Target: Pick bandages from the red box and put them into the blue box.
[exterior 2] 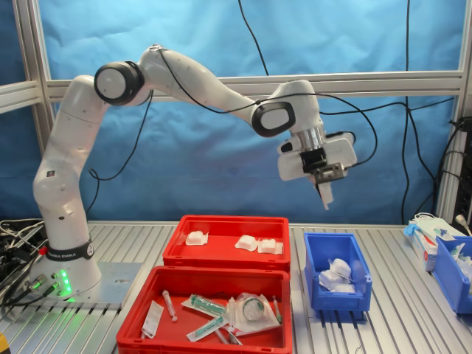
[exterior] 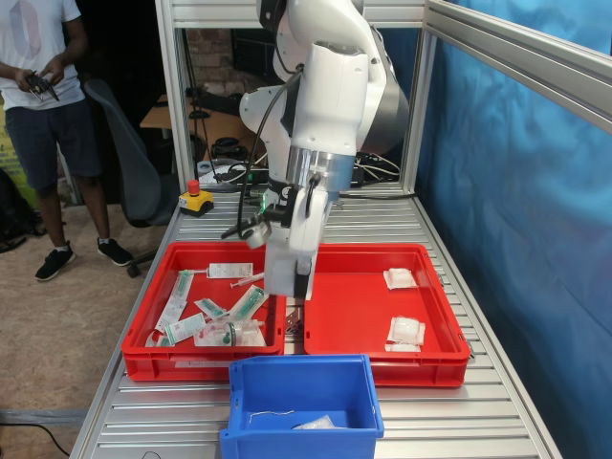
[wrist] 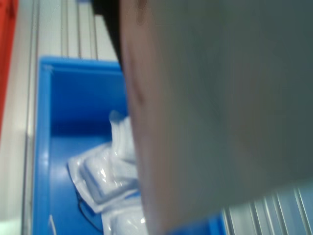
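Your claw point(exterior 2: 324, 193) hangs high over the blue box point(exterior 2: 313, 259), holding a white bandage, presumably for a drop. More bandages point(exterior 2: 335, 273) already lie inside; three remain in the red box point(exterior 2: 221, 252). Counter point(exterior 2: 413, 310) is ribbed aluminium, with blue curtain behind and a person standing nearby in the first exterior view.

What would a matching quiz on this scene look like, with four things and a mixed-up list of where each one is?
1 tool
2 syringe
3 three loose bandages
4 yellow button box

A red tray with green-printed packets
B table, beyond both trays in the first exterior view
C above the blue box, holding a bandage
D red box with only white packets

Pairs: 1-C, 2-A, 3-D, 4-B
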